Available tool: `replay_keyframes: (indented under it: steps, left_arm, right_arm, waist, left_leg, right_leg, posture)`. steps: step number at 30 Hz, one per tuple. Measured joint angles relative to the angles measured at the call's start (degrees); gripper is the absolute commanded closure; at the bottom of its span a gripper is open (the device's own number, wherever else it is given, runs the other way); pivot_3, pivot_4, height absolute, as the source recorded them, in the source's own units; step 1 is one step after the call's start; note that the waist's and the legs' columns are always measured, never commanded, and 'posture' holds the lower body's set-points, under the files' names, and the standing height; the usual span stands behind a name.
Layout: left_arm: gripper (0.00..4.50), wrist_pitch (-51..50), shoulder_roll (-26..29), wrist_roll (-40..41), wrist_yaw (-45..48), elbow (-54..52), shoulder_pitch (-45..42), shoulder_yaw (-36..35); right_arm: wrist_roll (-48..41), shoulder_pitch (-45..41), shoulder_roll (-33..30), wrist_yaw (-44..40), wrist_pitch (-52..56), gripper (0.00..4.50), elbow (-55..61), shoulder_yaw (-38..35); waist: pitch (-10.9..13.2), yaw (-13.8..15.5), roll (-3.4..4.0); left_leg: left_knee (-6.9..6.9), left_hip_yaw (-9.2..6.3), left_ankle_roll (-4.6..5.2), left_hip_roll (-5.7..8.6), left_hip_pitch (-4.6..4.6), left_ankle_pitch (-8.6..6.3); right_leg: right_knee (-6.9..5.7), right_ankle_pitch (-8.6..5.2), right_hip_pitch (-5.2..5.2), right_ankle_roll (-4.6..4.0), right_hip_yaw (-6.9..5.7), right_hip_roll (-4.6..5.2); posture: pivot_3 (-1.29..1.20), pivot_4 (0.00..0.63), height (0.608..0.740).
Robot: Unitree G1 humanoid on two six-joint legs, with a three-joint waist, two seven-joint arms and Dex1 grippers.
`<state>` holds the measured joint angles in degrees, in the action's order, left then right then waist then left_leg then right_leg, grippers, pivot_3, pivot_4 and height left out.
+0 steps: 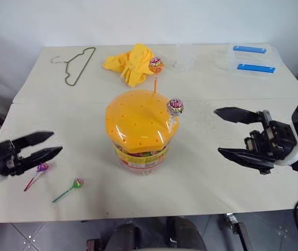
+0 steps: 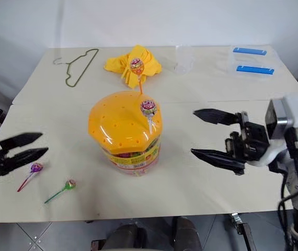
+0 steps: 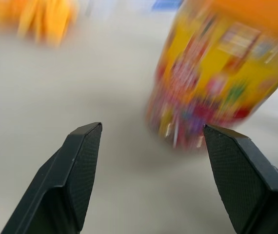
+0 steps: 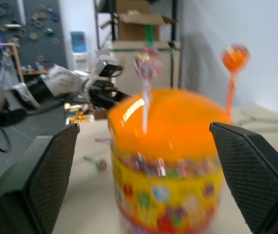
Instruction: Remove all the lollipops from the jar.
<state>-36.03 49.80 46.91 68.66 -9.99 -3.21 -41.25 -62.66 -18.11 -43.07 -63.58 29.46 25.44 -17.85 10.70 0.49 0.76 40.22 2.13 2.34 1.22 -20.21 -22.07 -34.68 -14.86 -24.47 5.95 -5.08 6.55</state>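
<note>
The jar (image 1: 138,133), a clear tub with a yellow-red label and an orange holed lid, stands mid-table. Two lollipops stick upright in the lid: one on an orange stick (image 1: 156,65) at the back, one on a white stick (image 1: 175,106) at the right edge. Two more lie on the table at the front left, a purple-wrapped one on a red stick (image 1: 42,167) and one on a green stick (image 1: 77,182). My left gripper (image 1: 56,142) is open and empty just above the red-stick lollipop. To the right of the jar, my right gripper (image 1: 218,130) is wide open and empty, pointing at it.
At the back lie a yellow cloth (image 1: 130,63), a wire hanger (image 1: 76,65), a small clear cup (image 1: 184,56) and clear boxes with blue handles (image 1: 251,60). The table's front edge (image 1: 138,212) runs close below the fallen lollipops.
</note>
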Motion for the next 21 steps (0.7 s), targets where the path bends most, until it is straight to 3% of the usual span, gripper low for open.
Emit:
replay_keyframes:
  steps: [10,13,21]
  left_arm:
    - [0.99,0.27,-1.51,7.75,2.70,-3.16,-9.13,8.44]
    - [0.94,0.26,-1.49,8.24,2.68,-3.47,-9.46,8.88]
    - [0.94,0.53,-1.30,8.28,2.82,-3.46,-5.81,7.41]
  right_arm:
    - [3.11,-10.15,7.96,7.05,2.37,0.00,-0.10,11.79]
    - [3.32,-12.50,9.56,7.77,3.14,0.63,0.29,14.23]
    - [7.11,-14.97,10.05,7.83,3.32,3.26,-0.89,16.56]
  waist:
    - [0.00,-0.64,-0.02]
    - [0.00,-0.76,-0.02]
    - [0.00,-0.61,-0.02]
  left_leg:
    - [0.06,0.00,0.09,0.05,-0.06,0.02]
    - [0.06,0.02,0.08,0.02,-0.05,0.02]
    - [0.06,-0.02,0.08,0.03,-0.06,0.02]
  right_leg:
    - [-0.05,0.02,-0.02,0.05,-0.21,-0.05]
    - [-0.05,0.02,-0.02,0.04,-0.28,-0.09]
    - [-0.04,0.02,0.01,0.04,-0.69,-0.07]
  posture:
    - [0.00,0.150,0.740]
    - [0.00,0.150,0.740]
    - [0.00,0.150,0.740]
